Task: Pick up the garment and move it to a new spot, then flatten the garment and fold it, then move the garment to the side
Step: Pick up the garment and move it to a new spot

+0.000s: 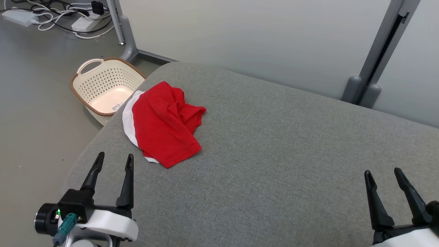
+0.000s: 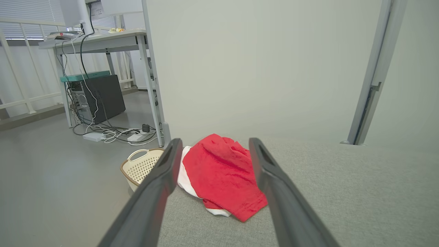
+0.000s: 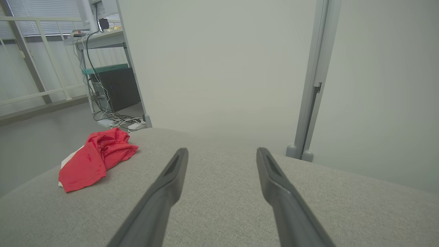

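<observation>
The garment is red with a white lining and lies crumpled near the left edge of the grey upholstered surface. My left gripper hovers open just in front of it, with nothing between its fingers. In the left wrist view the garment sits straight ahead, framed by the two dark fingers of the left gripper. My right gripper stands open at the lower right, far from the cloth. The right wrist view has the garment off to the left and the right gripper over bare fabric.
A cream laundry basket stands on the floor beside the surface's left edge, just behind the garment. Power strips and cables lie on the floor further back. A pale partition with grey posts rises behind the surface.
</observation>
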